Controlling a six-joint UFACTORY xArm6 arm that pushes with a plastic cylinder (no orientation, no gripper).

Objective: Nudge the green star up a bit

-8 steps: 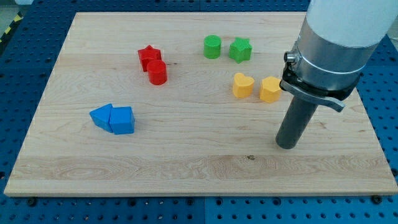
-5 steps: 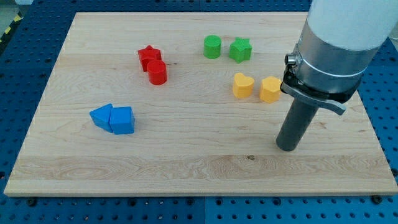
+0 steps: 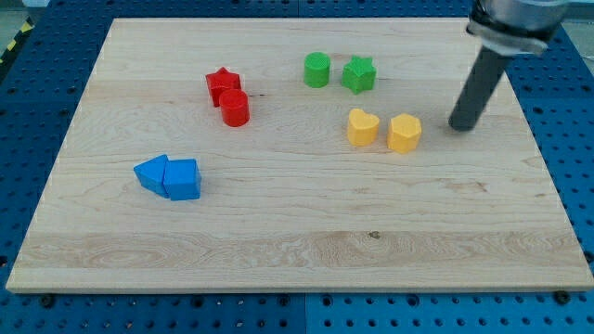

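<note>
The green star (image 3: 358,74) lies on the wooden board (image 3: 297,241) near the view's top, right of centre. A green cylinder (image 3: 317,70) sits just to its left. My tip (image 3: 460,126) rests on the board to the right of and a little below the star, well apart from it. It stands just right of a yellow hexagon block (image 3: 404,134). A yellow heart block (image 3: 362,127) lies directly below the star.
A red star (image 3: 223,84) and a red cylinder (image 3: 235,109) touch each other at the upper left. Two blue blocks (image 3: 169,176) sit together at the left. Blue pegboard (image 3: 575,139) surrounds the board.
My tip has moved up and slightly right, from the lower right of the board to beside the yellow hexagon. No block has moved.
</note>
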